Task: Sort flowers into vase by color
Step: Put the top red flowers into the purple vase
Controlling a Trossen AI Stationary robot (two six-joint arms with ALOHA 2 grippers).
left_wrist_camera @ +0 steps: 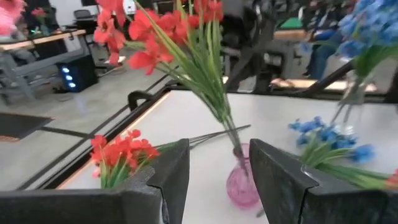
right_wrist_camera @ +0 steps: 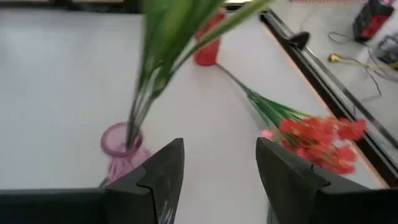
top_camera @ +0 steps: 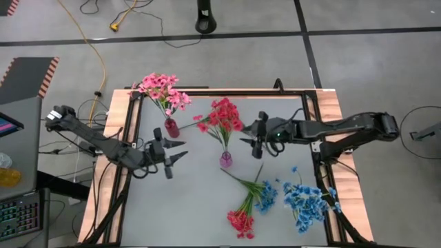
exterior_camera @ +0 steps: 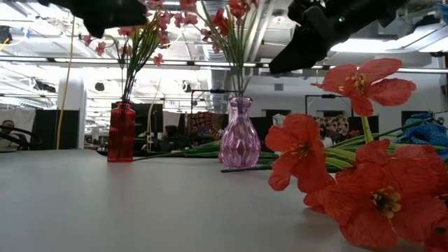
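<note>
Pink flowers (top_camera: 160,89) stand in a red vase (top_camera: 171,127) at the table's far left. Red flowers (top_camera: 222,116) stand in a purple vase (top_camera: 226,160) (left_wrist_camera: 242,180) (right_wrist_camera: 121,148) mid-table. Another red sprig (right_wrist_camera: 320,140) (left_wrist_camera: 121,152) lies flat toward the far edge, its stem end near the red vase. A red sprig (top_camera: 241,220) and a blue sprig (top_camera: 265,196) (top_camera: 304,201) lie on the near right part. My left gripper (top_camera: 180,153) (left_wrist_camera: 219,155) hovers open left of the purple vase. My right gripper (top_camera: 252,146) (right_wrist_camera: 221,152) hovers open right of it.
A black frame and wooden border (top_camera: 324,103) run round the grey table top. Bare table lies at near left (top_camera: 165,207). Cables (top_camera: 103,62) trail over the floor beyond the far left corner. A keyboard and screen (top_camera: 17,207) sit left of the table.
</note>
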